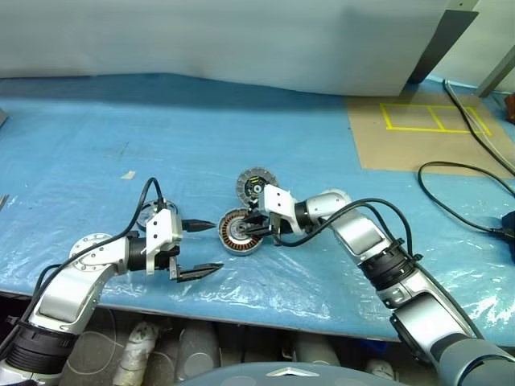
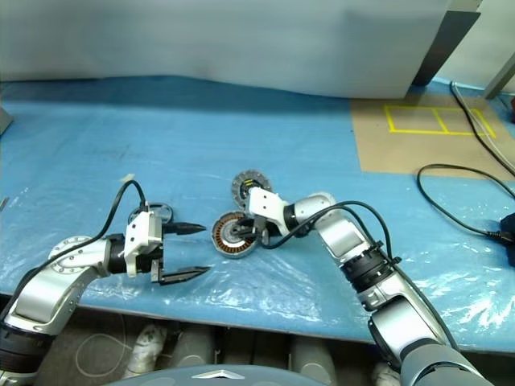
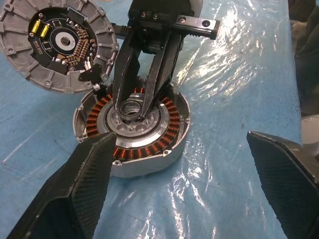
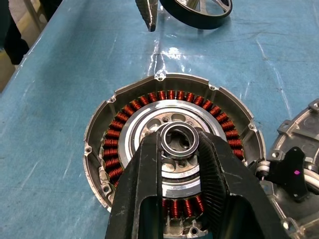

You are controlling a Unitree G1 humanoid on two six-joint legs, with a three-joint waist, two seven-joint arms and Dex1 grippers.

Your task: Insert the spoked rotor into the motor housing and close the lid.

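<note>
1. Two grippers are up on my feeds. My right gripper [image 4: 179, 144] sits pinched on a small dark bearing ring [image 4: 179, 141], holding it right over the centre of the motor housing [image 4: 124, 114].
2. My left gripper [image 1: 199, 249] is spread wide, with nothing between its fingers, pointing right toward the housing from just left of it and not touching it.
3. From the right wrist camera the black fingers [image 4: 144, 179] cover the near part of the housing's copper windings, and I cannot tell whether the ring is already seated on the hub or just above it.
4. The lid [image 3: 47, 45], a finned grey disc with a circuit board inside, lies face up on the far side of the housing, its rim just beside the housing wall; its top edge is cut off in the left wrist view.
5. The spoked rotor [image 2: 154, 214] lies flat on the blue sheet [image 1: 241, 121] behind my left wrist, well left of the housing; the wrist hides part of it, and only a dark-rimmed slice [image 4: 199, 10] shows at the frame edge on the right wrist feed.
</note>
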